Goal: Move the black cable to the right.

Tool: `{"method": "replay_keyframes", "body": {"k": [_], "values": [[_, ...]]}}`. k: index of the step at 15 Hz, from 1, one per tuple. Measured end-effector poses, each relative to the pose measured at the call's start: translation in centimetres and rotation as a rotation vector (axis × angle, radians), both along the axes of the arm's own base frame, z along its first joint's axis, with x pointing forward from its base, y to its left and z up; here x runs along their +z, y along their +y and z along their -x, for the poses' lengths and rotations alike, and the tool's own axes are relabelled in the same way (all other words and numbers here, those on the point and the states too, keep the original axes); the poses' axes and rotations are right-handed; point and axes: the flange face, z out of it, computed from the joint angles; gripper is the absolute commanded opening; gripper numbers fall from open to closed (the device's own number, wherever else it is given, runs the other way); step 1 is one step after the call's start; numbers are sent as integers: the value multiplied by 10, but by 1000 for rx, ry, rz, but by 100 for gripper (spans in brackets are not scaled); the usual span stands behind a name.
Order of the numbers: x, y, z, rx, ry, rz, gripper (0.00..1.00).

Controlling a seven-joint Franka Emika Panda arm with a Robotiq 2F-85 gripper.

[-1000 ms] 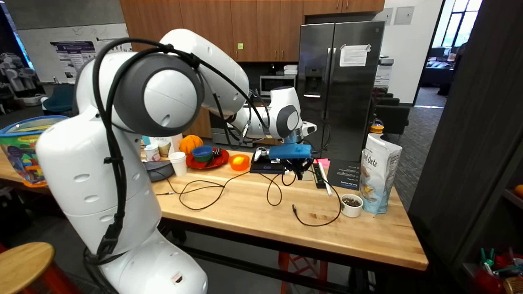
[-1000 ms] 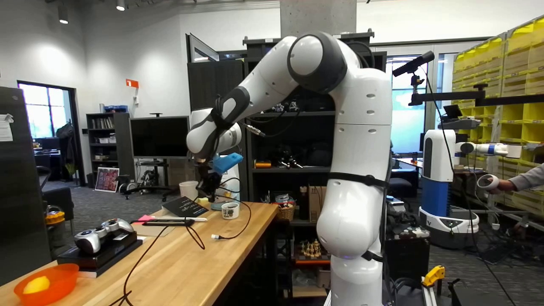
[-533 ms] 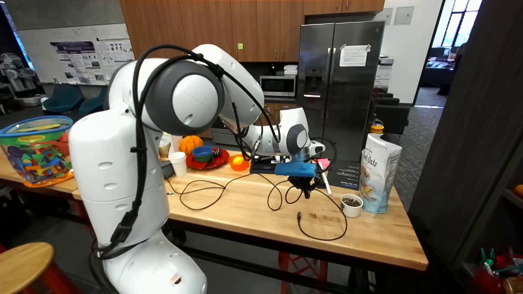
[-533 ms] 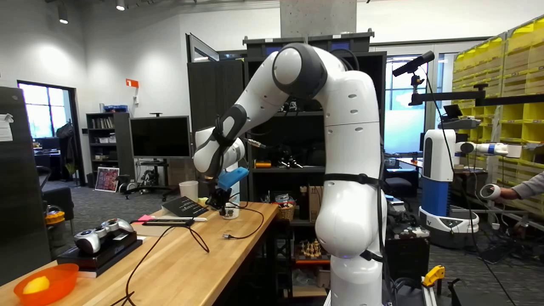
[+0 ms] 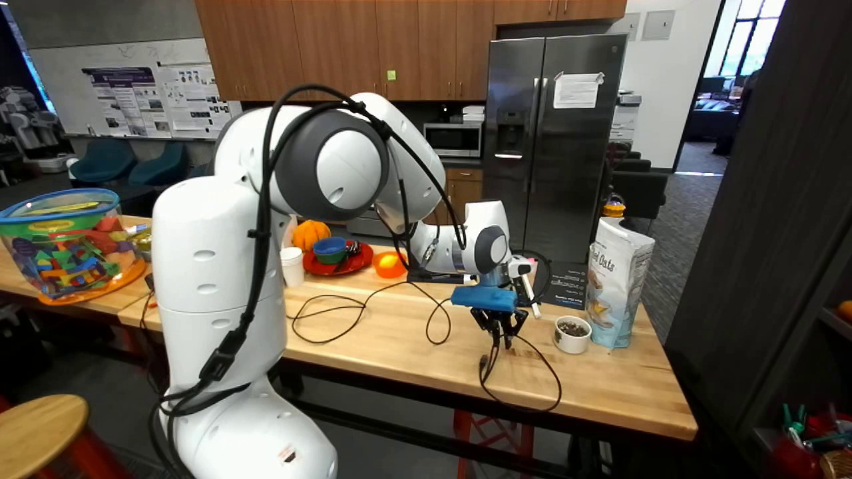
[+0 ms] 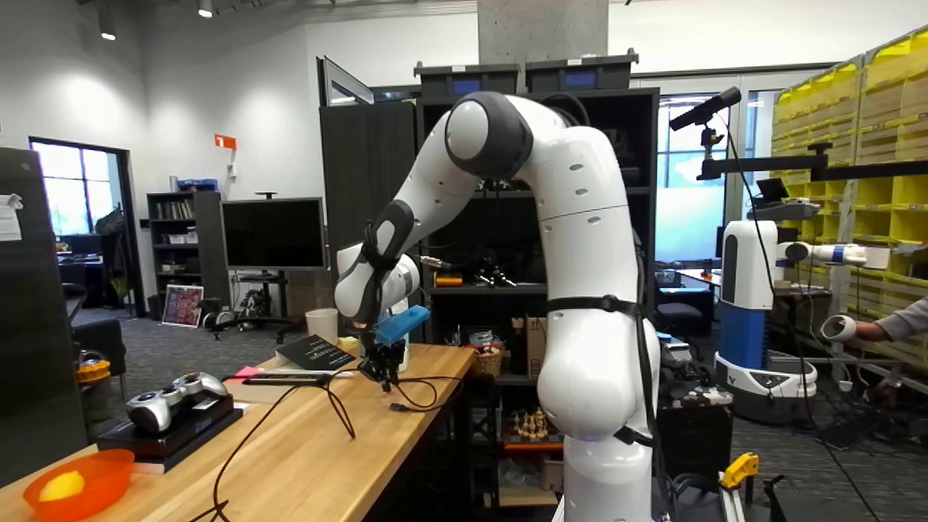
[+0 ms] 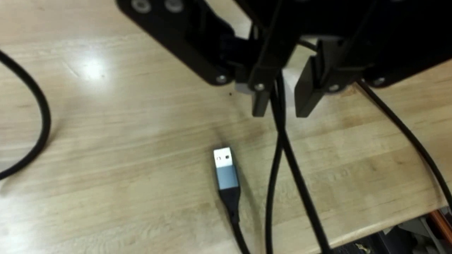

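Movement since earlier frames: The Panda arm point(image 5: 213, 279) lowered the Robotiq gripper point(image 7: 282, 111) and carried it toward the front edge of the wooden tabletop point(image 5: 619, 386); the near loop and free end of the black cable point(image 7: 300, 180) shifted toward that edge.
Gripper state: Released. The fingertips point(image 7: 260, 106) pointed down and stood apart with a narrow gap, close to the tabletop; whether they touched it could not be told.
Strand routing: Two cable strands ran through the gap and crossed each other just beyond the fingertips in the wrist view; contact with either finger could not be told.
Cable end: The USB-A plug point(image 7: 226, 173) lay just beside the strands, metal end directed toward the gripper.
Cable position: Loose loops extended along the tabletop in both exterior views; the last loop reached the front edge.
Adjacent items: The white ramekin point(image 5: 571, 344) with dark contents stood near the gripper; the oats bag point(image 5: 616, 279) stood upright just beside the ramekin.
Other items: The red plate point(image 5: 363, 259) carried a blue bowl point(image 5: 329, 251). The orange bowl point(image 6: 109, 487) held a lemon point(image 6: 63, 486). A gamepad point(image 6: 174, 397) rested on a black box point(image 6: 197, 423).
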Motion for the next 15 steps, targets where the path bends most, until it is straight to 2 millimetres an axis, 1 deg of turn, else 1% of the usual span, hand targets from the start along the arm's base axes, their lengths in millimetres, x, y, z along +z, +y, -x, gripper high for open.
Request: {"method": "replay_keyframes", "body": {"k": [2,5,6,11,13,15], "values": [[-4,-2,1,-13,5,0,72],[-5,-2,1,-22,5,0,94],[-5,-2,1,-24,5,1,98],[-3,3,-1,-23,-2,0,100],[3,9,-4,-13,-16,-1,100],[14,16,-7,0,-38,-2,100]]}}
